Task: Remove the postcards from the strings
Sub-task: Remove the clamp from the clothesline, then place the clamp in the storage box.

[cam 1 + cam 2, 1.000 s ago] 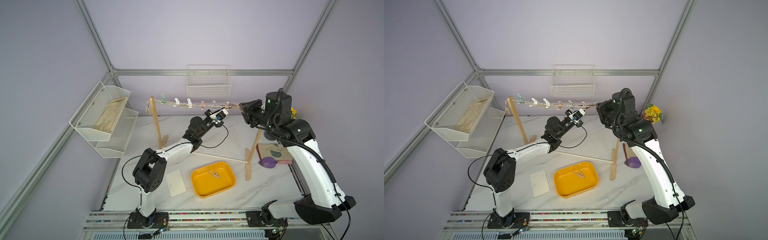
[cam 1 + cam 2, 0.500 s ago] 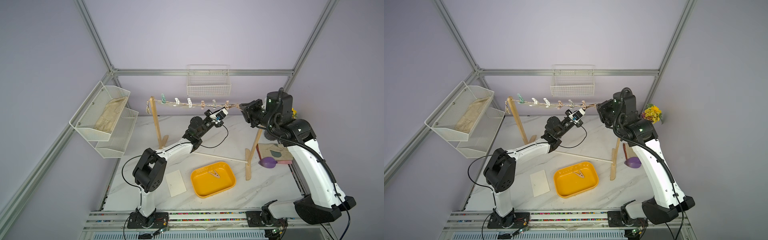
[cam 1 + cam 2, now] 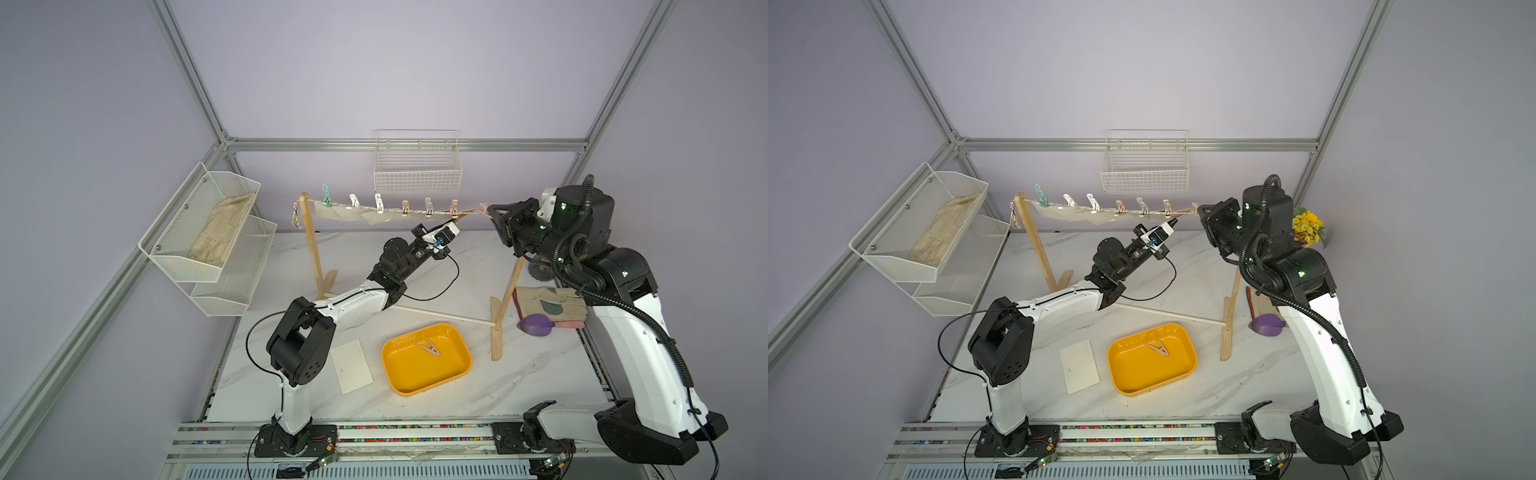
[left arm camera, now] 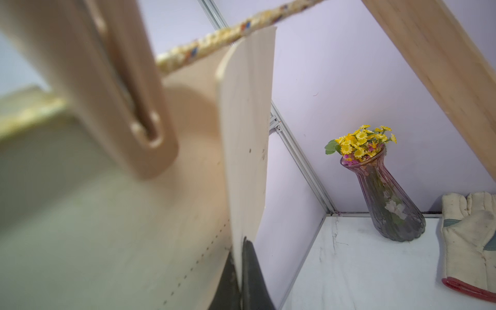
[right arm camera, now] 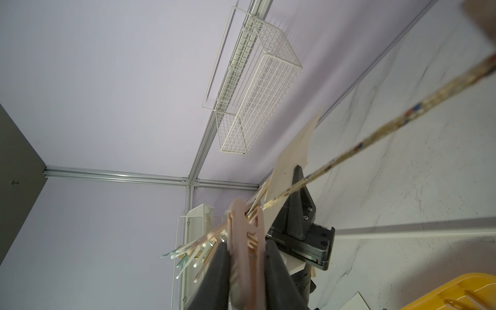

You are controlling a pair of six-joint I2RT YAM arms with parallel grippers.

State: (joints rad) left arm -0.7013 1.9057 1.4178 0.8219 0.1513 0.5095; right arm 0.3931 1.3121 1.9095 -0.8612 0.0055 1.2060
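The strings [image 3: 390,212] run between two wooden posts, with several postcards [image 3: 345,212] pinned under pastel clothespins. My left gripper [image 4: 240,249] is shut on the lower edge of the cream postcard [image 4: 247,134] nearest the right post; in both top views it [image 3: 456,221] [image 3: 1173,223] reaches up from below. My right gripper [image 5: 245,252] is shut on the pink clothespin [image 5: 245,236] at the string's right end, one finger on each side of it [image 3: 488,209]. One loose postcard [image 3: 351,365] lies flat on the table.
A yellow tray [image 3: 459,376] at the front holds a wooden clothespin [image 3: 430,348]. A thin rod [image 3: 449,316] joins the stand's feet. A glove [image 3: 552,305], a purple object [image 3: 536,325] and a flower vase [image 4: 386,198] are at the right. Mesh shelves [image 3: 232,266] hang left, a wire basket [image 3: 417,174] behind.
My right gripper's fingers have closed onto the pink clothespin at the string's right end. The left arm has stayed in place with the postcard's edge in its grip.
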